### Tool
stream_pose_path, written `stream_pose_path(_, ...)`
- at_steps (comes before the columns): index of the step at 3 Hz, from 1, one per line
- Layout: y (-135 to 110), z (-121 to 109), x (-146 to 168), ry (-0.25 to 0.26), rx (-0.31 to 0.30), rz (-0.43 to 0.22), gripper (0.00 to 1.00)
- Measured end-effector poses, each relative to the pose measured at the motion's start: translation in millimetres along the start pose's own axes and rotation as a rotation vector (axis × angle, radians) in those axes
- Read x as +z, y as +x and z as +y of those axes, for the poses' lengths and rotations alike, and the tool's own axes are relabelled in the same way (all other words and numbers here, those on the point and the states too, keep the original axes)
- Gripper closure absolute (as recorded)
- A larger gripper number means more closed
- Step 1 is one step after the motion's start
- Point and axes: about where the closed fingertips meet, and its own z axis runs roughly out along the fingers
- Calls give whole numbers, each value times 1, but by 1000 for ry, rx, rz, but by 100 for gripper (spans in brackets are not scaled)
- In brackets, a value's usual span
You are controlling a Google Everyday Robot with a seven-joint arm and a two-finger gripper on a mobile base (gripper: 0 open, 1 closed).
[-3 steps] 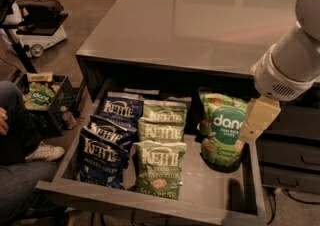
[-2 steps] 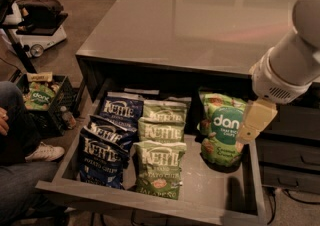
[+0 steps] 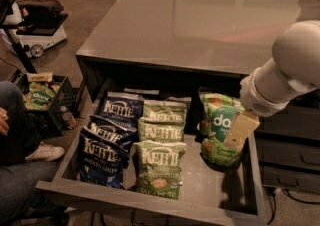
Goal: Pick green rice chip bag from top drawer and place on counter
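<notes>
The green rice chip bag point(image 3: 216, 120) stands at the right end of the open top drawer point(image 3: 150, 201), its white "dang" lettering partly hidden. My gripper point(image 3: 241, 131), pale yellow at the end of the white arm point(image 3: 285, 77), hangs down into the drawer right at the bag's right side and covers part of its front. The counter point(image 3: 200, 15) is the glossy grey-brown top just behind the drawer.
Several dark blue Kettle bags point(image 3: 107, 142) and olive-green Kettle bags point(image 3: 160, 157) fill the drawer's left and middle. Black drawer fronts point(image 3: 287, 157) lie to the right. A person's leg and shoe point(image 3: 30, 155) and a crate with a green bag point(image 3: 42, 97) are on the left.
My gripper has moved a little left and down, further over the green bag's right side. The bags have not moved.
</notes>
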Motion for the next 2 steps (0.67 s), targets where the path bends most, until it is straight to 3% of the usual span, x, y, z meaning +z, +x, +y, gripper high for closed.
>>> stream_pose_path(2,-5,-32,57,-7,-17,-9,0)
